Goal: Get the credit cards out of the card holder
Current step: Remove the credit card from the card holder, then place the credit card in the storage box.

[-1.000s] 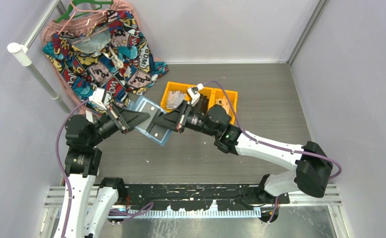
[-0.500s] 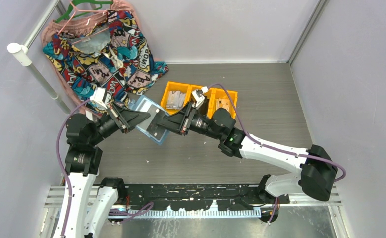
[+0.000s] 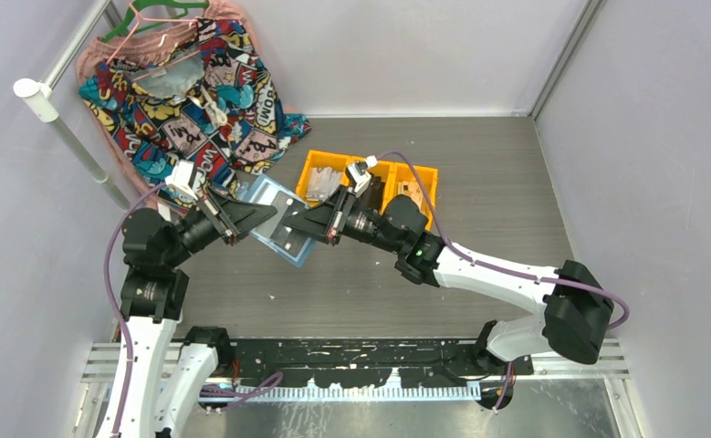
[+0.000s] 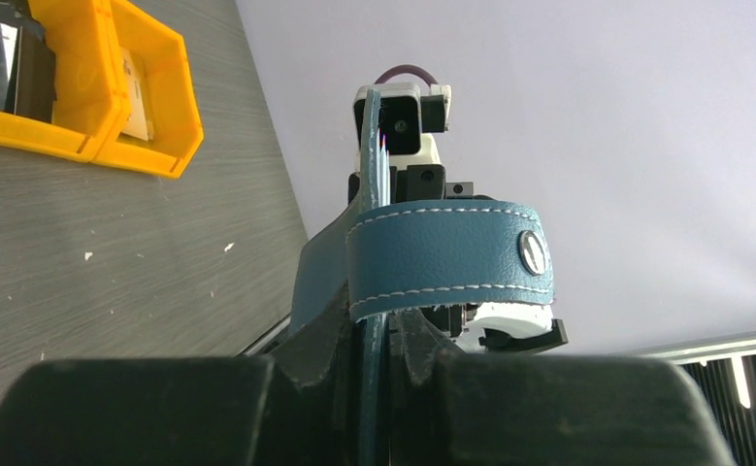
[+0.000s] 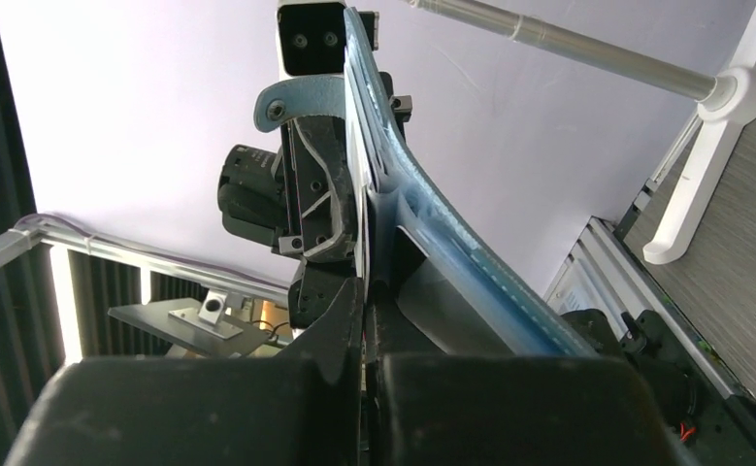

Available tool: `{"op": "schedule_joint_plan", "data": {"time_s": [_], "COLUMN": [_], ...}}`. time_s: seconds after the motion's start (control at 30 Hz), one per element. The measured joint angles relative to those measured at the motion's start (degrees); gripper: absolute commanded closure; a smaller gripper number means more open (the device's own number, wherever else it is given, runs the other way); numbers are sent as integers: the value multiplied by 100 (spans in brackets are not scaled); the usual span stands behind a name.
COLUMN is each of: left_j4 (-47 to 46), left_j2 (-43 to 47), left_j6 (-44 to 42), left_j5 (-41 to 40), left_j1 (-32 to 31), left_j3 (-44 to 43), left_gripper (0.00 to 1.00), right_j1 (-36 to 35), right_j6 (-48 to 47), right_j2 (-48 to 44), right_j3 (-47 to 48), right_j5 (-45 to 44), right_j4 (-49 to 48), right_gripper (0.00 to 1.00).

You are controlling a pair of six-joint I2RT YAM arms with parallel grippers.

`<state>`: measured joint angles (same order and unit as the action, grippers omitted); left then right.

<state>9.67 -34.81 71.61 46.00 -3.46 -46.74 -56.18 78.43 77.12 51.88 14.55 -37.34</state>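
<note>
While the left fingers and right fingers are clamping opposite edges of the card holder, lifted above the desk, any uneven tug is probably risking yanking it free.

Matt stitched leather-look card holder, glossy plastic bins.
</note>
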Motion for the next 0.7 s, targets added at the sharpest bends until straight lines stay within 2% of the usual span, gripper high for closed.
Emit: {"op": "schedule_joint_plan", "data": {"time_s": [0.2,0.37,0.47,0.57,0.7], "left_j4": [345,706,855,953,994], "left_j2": [7,15,7,-44,-157], "left_j6": [-400,-916,-1217,-1526,-1880], "left_j5": [-286,-820,-1047,-1150,-925], "left_j1": [-24,-15,-15,-15,-13], "left_j3": [-13,-103,-149,-203,-208], "left_gripper": [100,100,100,100,100], "right_j1": [87,544,994,1698,2531], "right_j6": [-2,-107,-337,-852,-1829], "right_j2": [-354,-1095,-1480,-1755,-1335], "right_j3": [-472,-984,-1003,-796,37], "right_j5": [7,31,144,254,149], "right_j4": [-11,529,1082,2138,3700], "right_gripper": [99,99,99,99,99]}}
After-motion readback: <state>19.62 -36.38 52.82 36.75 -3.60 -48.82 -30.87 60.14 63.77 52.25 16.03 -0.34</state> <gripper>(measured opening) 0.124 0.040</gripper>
